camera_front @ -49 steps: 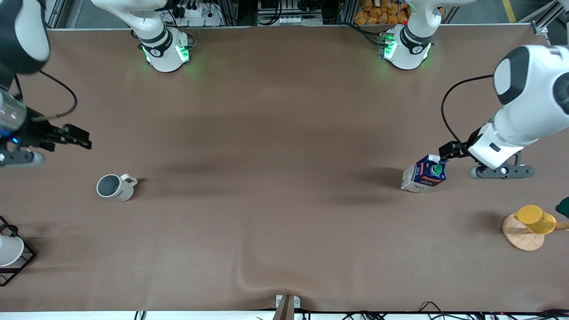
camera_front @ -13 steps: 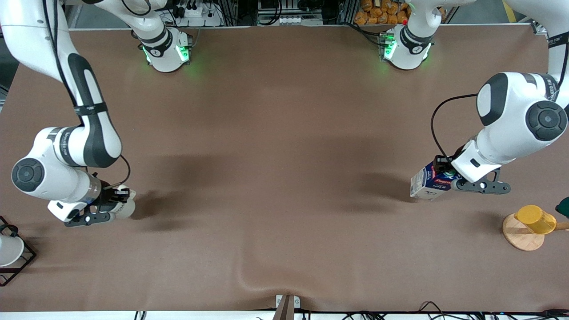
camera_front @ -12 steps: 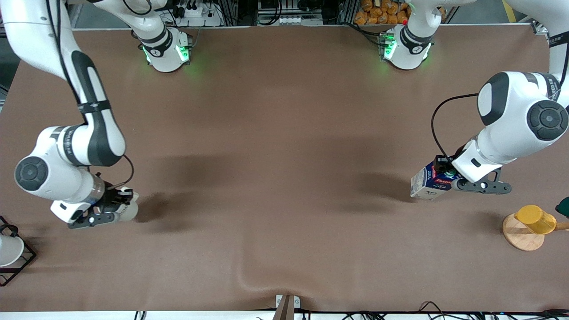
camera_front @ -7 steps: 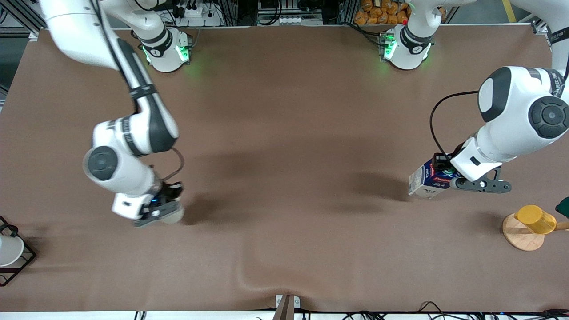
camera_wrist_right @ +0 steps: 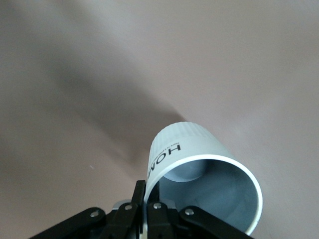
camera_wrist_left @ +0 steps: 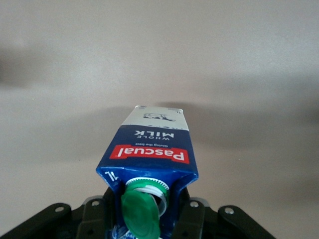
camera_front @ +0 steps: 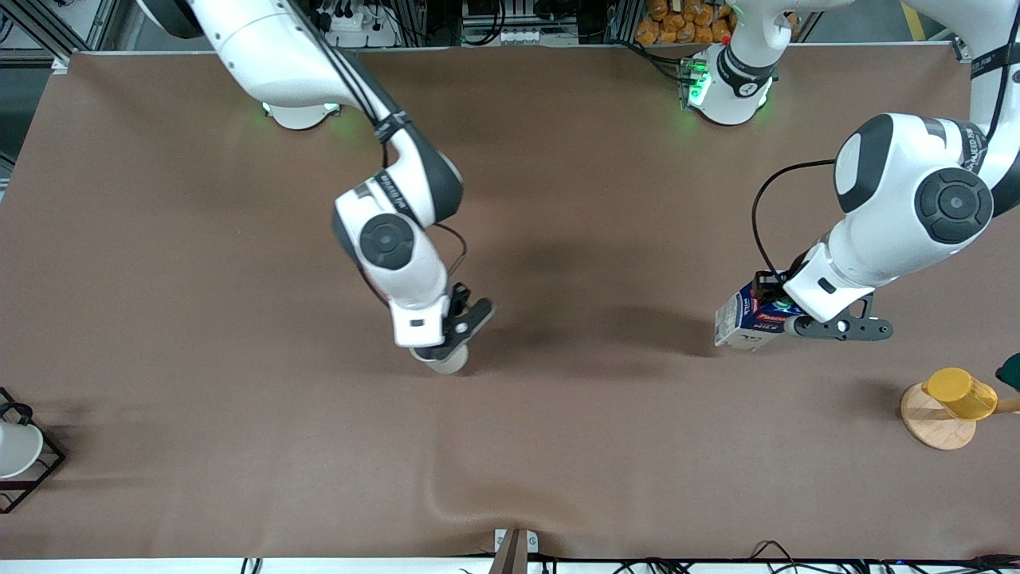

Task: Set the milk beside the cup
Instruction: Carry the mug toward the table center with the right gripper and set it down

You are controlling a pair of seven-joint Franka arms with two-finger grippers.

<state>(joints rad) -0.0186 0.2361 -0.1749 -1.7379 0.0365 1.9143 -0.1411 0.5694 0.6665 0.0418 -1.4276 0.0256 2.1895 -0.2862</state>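
Observation:
The milk (camera_front: 745,320) is a dark-blue carton with a green cap and a red label band. It is upright in my left gripper (camera_front: 777,307), near the left arm's end of the table. In the left wrist view the fingers (camera_wrist_left: 192,211) press both sides of the milk's (camera_wrist_left: 149,149) gable top, so the left gripper (camera_wrist_left: 148,209) is shut on it. My right gripper (camera_front: 458,327) holds the cream cup (camera_front: 449,363) over the middle of the table. In the right wrist view the right gripper (camera_wrist_right: 147,191) pinches the rim of the cup (camera_wrist_right: 199,159), one finger inside and one outside.
A yellow plastic cup (camera_front: 960,392) hangs on a wooden stand (camera_front: 936,430) near the left arm's end. A white cup (camera_front: 16,450) sits in a black wire rack at the right arm's end. The brown cloth has a fold (camera_front: 446,498) near the front edge.
My right arm has carried the cup from the right arm's end to over the table's middle. My left gripper has closed on the milk and shifted it slightly toward the middle.

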